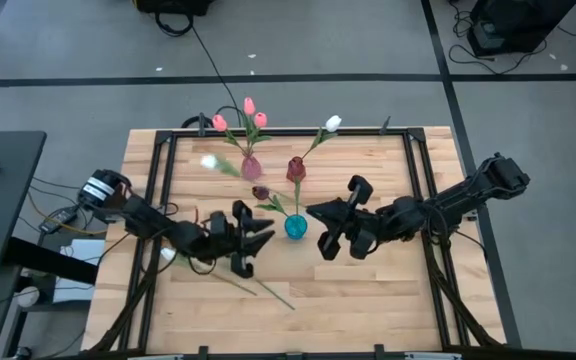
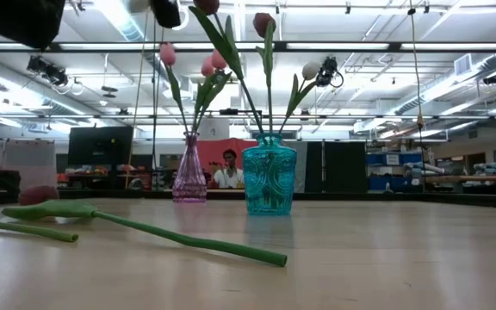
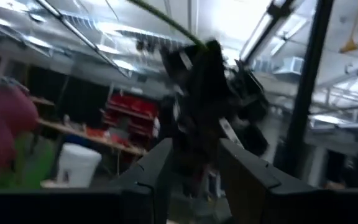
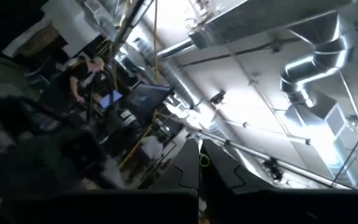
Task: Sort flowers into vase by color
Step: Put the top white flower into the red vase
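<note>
We hold a green stem (image 4: 204, 160) in our right gripper (image 1: 313, 214), pinched upright just beside the teal vase (image 1: 296, 227); left gripper (image 1: 265, 232) sits open opposite.

A dark table (image 1: 3, 200) is standing left of the wooden table (image 1: 368, 290), with cables (image 1: 53, 215) lying between them. A black cable (image 1: 208, 60) is trailing across the far floor. In the low view, a person (image 2: 228, 169) is sitting far behind, near a dark monitor (image 2: 99, 146).
</note>
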`<move>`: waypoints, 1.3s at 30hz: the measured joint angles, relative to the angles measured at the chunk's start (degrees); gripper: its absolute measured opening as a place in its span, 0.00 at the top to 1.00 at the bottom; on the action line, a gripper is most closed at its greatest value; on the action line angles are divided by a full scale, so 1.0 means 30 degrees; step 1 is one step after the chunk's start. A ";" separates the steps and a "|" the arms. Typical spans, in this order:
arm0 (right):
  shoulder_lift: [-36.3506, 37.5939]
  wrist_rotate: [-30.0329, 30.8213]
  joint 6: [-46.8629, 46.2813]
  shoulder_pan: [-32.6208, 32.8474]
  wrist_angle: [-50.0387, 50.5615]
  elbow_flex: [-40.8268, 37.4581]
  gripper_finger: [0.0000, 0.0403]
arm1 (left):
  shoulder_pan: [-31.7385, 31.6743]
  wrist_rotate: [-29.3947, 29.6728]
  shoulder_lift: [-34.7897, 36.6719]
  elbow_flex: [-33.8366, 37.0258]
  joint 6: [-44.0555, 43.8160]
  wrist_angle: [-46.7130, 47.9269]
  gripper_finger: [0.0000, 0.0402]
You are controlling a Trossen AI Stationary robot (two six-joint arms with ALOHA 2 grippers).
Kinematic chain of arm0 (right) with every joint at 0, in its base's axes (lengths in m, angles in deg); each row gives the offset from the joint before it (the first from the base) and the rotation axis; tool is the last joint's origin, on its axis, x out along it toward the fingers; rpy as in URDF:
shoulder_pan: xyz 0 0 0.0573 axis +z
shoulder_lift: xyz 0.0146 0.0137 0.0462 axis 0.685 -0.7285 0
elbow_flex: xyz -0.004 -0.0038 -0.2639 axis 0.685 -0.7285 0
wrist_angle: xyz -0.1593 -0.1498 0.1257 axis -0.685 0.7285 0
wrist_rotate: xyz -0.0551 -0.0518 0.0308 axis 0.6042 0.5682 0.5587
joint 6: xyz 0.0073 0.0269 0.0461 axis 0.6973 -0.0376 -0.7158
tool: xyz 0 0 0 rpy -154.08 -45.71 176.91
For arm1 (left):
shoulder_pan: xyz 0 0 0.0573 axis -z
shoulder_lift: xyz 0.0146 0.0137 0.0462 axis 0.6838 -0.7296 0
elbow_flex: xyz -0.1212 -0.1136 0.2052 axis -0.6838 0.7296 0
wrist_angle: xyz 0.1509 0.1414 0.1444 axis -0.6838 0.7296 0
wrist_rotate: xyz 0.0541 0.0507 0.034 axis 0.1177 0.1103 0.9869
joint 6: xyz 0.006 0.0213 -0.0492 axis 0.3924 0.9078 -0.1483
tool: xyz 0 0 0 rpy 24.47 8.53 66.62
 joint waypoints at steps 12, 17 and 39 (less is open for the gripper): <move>0.0007 -0.0752 0.0576 0.0628 -0.0182 0.0007 0.97 | -0.2294 -0.2631 0.0852 -0.2740 0.0124 -0.0012 0.62; 0.0007 -0.0406 0.0812 0.1069 -0.0099 0.0007 0.97 | -0.3027 -0.3727 0.0899 -0.3223 -0.0517 -0.0007 0.56; 0.0007 0.8101 -0.1935 0.2711 0.2672 0.0000 0.86 | -0.3775 -0.3935 0.3536 -0.3266 0.1295 0.3712 0.80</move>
